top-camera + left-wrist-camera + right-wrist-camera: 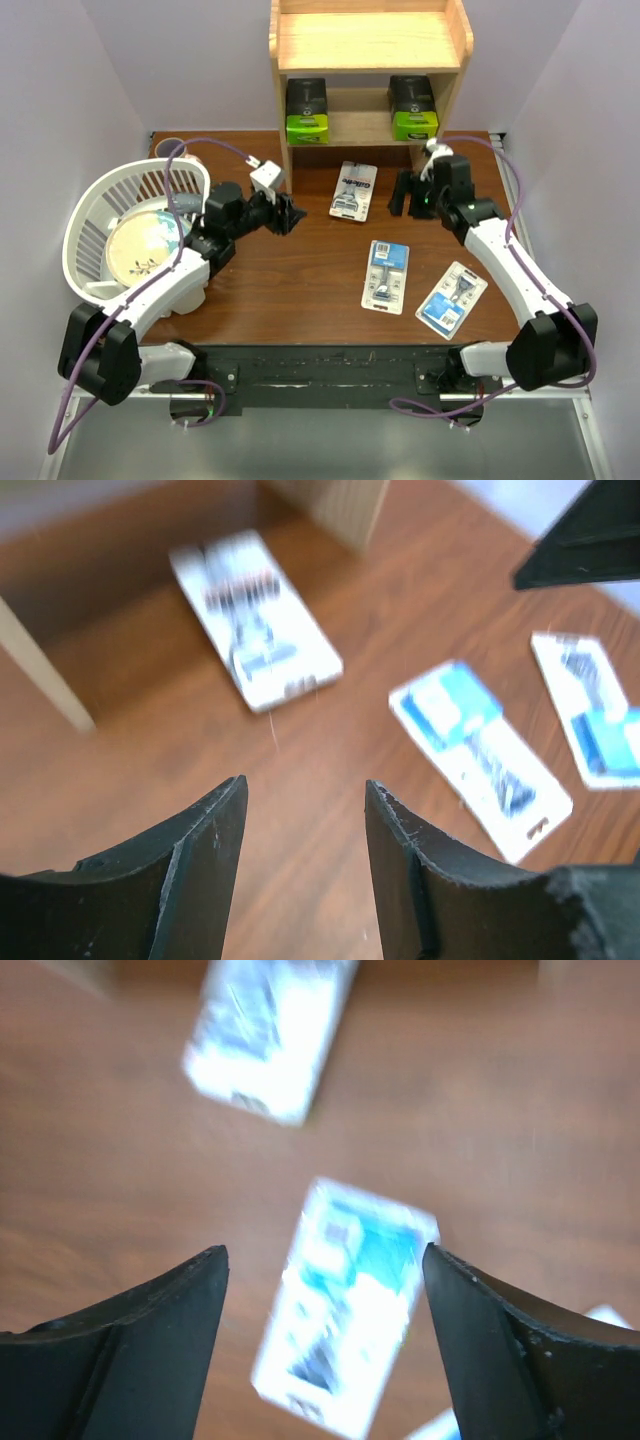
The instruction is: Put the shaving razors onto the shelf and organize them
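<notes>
Two boxes shelved, three cards to go.

Both black razor boxes with lime-green ends (pixel 307 110) (pixel 413 107) stand on the lower tier of the light wooden shelf (pixel 370 40); three flat white-and-blue blister cards (pixel 353 189) (pixel 387 276) (pixel 452 297) lie on the brown wooden counter (pixel 300 290). My left claw (pixel 305 790) is half open and my right claw (pixel 325 1250) gapes wide, both gripping nothing. Next, I judge: descend on the middle card.

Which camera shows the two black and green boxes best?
The top camera. It shows the left box and the right box sharply, on the lower tier of the shelf. Both wrist cameras miss them; they show blurry white-and-blue cards instead.
</notes>
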{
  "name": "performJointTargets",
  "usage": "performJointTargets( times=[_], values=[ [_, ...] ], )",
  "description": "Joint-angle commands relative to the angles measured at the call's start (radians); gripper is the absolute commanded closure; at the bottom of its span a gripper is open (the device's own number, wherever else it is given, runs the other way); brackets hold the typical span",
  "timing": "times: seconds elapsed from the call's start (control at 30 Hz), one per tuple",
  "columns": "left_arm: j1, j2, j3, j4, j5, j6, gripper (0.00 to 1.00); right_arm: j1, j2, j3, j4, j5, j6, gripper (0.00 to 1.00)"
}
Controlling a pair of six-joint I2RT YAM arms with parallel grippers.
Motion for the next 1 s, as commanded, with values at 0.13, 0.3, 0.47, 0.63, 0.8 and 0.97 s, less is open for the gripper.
performJointTargets(
  times=[0.13, 0.3, 0.47, 0.63, 0.8, 0.97],
  values=[
    [0.014, -0.037, -0.112, 0.014, -0.058, -0.1, 0.45, 0.016, 0.084, -0.063, -0.123, -0.069, -0.078, 0.24],
    [0.019, -0.04, -0.145, -0.014, -0.125, -0.202, 0.46, 0.049, 0.246, -0.034, -0.151, -0.089, -0.06, 0.3],
    [0.045, -0.083, -0.2, -0.009, -0.131, -0.215, 0.47, 0.155, 0.322, 0.004, -0.177, -0.036, -0.05, 0.4],
    [0.129, -0.121, -0.218, -0.032, -0.16, -0.226, 0.47, 0.226, 0.329, 0.018, -0.251, 0.095, 0.014, 0.43],
    [0.181, -0.169, -0.244, -0.038, -0.168, -0.236, 0.47, 0.237, 0.346, 0.017, -0.311, 0.166, 0.058, 0.5],
    [0.206, -0.186, -0.263, -0.037, -0.171, -0.241, 0.47, 0.249, 0.351, 0.011, -0.317, 0.179, 0.069, 0.51]
  ],
)
